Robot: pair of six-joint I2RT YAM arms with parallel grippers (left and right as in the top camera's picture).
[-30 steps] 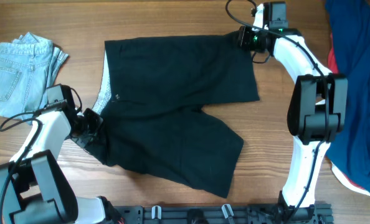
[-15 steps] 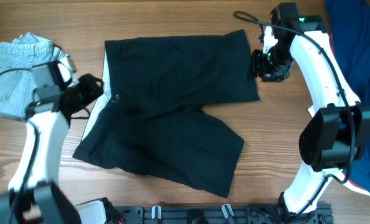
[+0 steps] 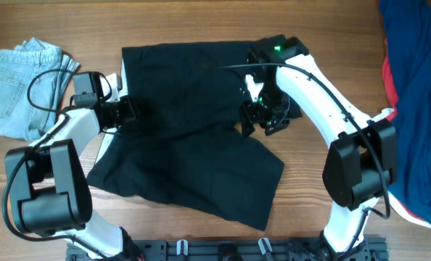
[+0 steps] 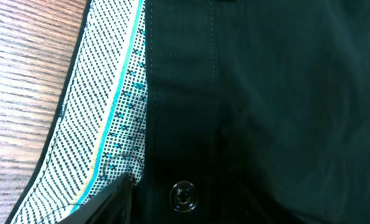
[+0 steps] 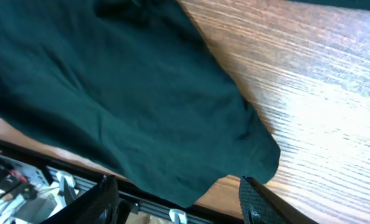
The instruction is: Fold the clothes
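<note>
The black shorts (image 3: 194,138) lie spread flat in the middle of the table, waistband to the left and legs to the right. My left gripper (image 3: 127,112) is at the waistband. In the left wrist view (image 4: 185,210) it is open over the button (image 4: 183,194) and the dotted lining (image 4: 113,118); only one finger shows. My right gripper (image 3: 261,119) hovers open and empty over the crotch, between the two legs. The right wrist view (image 5: 179,193) shows the near leg (image 5: 110,93) below it.
Folded light-blue denim (image 3: 19,90) lies at the far left. A navy garment with red trim (image 3: 415,87) is heaped at the right edge. A black rail (image 3: 230,250) runs along the table's front edge.
My left gripper moved from the shorts' lower-left corner up to the waistband. My right gripper moved from the shorts' far right corner in over their middle. The shorts lie almost as before.
</note>
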